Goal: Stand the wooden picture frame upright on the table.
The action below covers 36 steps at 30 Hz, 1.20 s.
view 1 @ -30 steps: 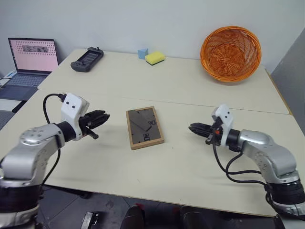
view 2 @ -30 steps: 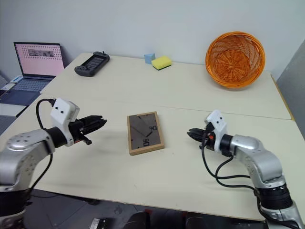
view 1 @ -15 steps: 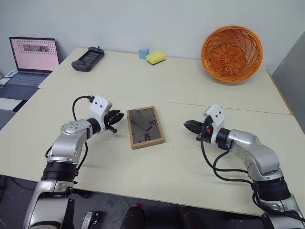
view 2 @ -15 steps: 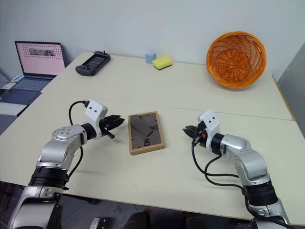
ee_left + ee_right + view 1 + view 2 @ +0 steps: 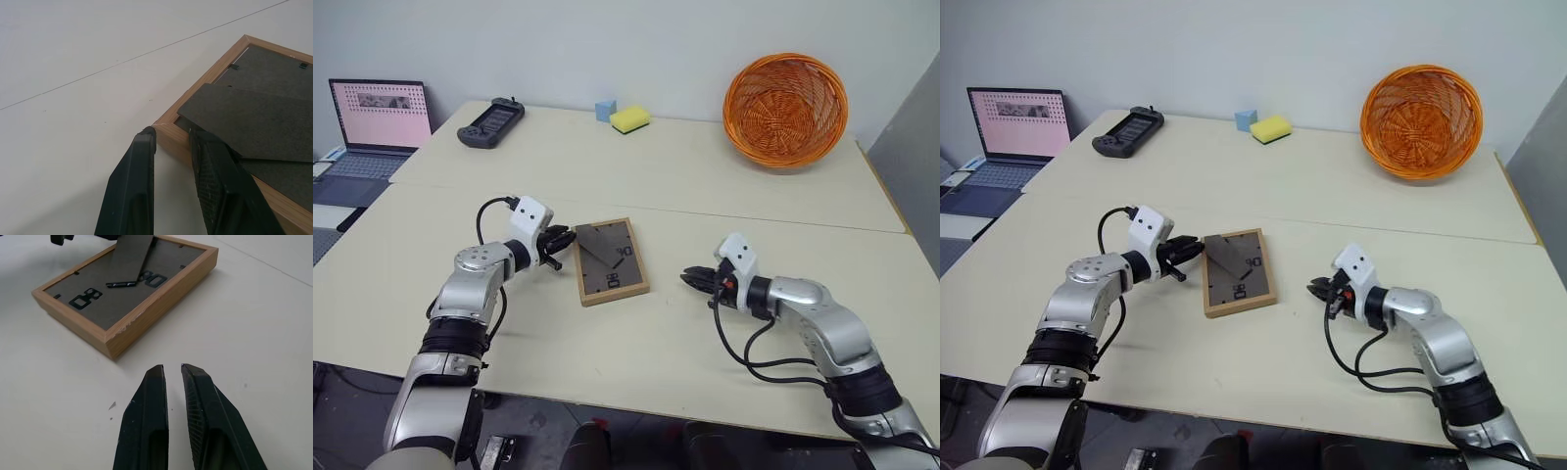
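The wooden picture frame [image 5: 610, 260] lies flat on the table [image 5: 705, 176], dark grey back up, with its fold-out stand [image 5: 254, 122] lying across the back. My left gripper [image 5: 566, 238] is part shut, and its fingertips [image 5: 146, 133] touch the frame's far left corner. In the left wrist view one finger lies beside the wooden rim and the other over it. My right gripper [image 5: 686, 278] is shut and hovers low over the table, a short way right of the frame's near right corner [image 5: 110, 340], pointing at it and holding nothing.
An orange wicker basket [image 5: 786, 96] stands at the back right. A yellow sponge [image 5: 629, 118] and a blue cube [image 5: 606, 109] sit at the back centre, a black handheld console [image 5: 491, 121] at the back left. An open laptop [image 5: 378, 117] is on a side desk.
My left gripper has moved right and down, from well clear of the frame to its far left corner. My right gripper has moved left and lower, closer to the frame.
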Tool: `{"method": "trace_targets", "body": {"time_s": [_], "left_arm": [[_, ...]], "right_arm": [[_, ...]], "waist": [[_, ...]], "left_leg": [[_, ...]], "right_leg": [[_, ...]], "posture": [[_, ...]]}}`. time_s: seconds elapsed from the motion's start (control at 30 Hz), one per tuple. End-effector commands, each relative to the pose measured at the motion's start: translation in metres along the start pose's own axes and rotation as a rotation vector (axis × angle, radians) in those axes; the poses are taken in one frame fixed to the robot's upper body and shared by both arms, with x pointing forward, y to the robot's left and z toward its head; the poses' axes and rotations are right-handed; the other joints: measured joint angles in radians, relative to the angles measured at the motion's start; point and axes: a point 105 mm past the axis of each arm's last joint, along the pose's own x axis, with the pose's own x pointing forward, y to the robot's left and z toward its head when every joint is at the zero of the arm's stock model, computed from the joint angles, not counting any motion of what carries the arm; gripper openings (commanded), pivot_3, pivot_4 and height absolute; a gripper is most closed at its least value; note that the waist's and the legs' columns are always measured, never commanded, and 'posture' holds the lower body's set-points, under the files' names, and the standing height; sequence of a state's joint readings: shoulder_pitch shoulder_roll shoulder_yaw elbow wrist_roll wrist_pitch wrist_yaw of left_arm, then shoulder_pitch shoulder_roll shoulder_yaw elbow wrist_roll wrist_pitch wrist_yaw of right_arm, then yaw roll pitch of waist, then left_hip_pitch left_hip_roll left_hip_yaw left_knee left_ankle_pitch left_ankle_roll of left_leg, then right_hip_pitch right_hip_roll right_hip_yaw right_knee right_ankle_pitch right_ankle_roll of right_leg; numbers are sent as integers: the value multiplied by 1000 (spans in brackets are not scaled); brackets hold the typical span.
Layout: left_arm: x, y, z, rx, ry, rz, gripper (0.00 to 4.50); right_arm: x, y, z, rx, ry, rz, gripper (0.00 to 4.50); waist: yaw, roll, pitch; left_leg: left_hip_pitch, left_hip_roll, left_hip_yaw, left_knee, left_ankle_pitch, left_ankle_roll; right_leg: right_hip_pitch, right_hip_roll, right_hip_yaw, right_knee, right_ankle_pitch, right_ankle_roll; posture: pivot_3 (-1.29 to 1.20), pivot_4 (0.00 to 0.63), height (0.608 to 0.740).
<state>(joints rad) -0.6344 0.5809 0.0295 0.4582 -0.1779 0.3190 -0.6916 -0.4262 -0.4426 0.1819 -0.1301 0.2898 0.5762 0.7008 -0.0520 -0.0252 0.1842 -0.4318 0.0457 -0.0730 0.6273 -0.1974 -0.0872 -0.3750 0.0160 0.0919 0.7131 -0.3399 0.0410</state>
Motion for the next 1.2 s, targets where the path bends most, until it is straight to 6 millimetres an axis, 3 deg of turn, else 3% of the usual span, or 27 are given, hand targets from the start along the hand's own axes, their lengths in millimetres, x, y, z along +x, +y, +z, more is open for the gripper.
{"method": "trace_targets", "body": {"time_s": [0.03,0.27,0.4,0.57,0.77,1.0,1.13,1.2], "left_arm": [[-16,14,16,53,-37,59,1182],[-15,-4,11,46,3,37,1182],[-9,-18,-7,12,78,37,1182],[-2,-19,-17,-11,118,74,1182],[19,-24,-9,-5,93,71,1182],[33,-32,3,6,62,34,1182],[34,-33,4,18,62,21,1182],[34,-33,4,20,61,19,1182]], "right_arm": [[2,-7,16,-41,-51,-21,594],[11,-9,18,-50,-65,-34,594],[13,-10,22,-53,-81,-45,594],[12,-12,28,-51,-100,-63,594],[15,-8,29,-55,-102,-49,594],[18,1,20,-49,-70,-28,594],[22,2,-15,-172,44,-52,594],[25,6,-19,-165,42,-42,594]], "waist": [[-3,0,0],[-4,0,0],[-4,0,0],[-4,0,0],[-1,0,0],[1,0,0],[1,0,0],[1,0,0]], "left_leg": [[0,0,0,0,0,0],[0,0,-1,0,0,0],[0,0,-1,0,0,0],[0,0,-1,0,0,0],[0,-1,-1,0,0,0],[0,-1,-1,0,0,0],[0,-1,-1,0,0,0],[0,-1,-1,0,0,0]], "right_leg": [[0,0,0,0,0,0],[0,0,-1,0,0,0],[1,0,-1,0,0,0],[0,0,-1,0,0,0],[1,0,-1,0,0,0],[1,-1,-1,0,0,0],[1,-1,-2,0,0,0],[1,-1,-2,0,0,0]], "posture": [[0,150,740],[0,150,740],[0,150,740],[0,150,740],[0,150,740],[0,150,740],[0,150,740],[0,150,740]]}}
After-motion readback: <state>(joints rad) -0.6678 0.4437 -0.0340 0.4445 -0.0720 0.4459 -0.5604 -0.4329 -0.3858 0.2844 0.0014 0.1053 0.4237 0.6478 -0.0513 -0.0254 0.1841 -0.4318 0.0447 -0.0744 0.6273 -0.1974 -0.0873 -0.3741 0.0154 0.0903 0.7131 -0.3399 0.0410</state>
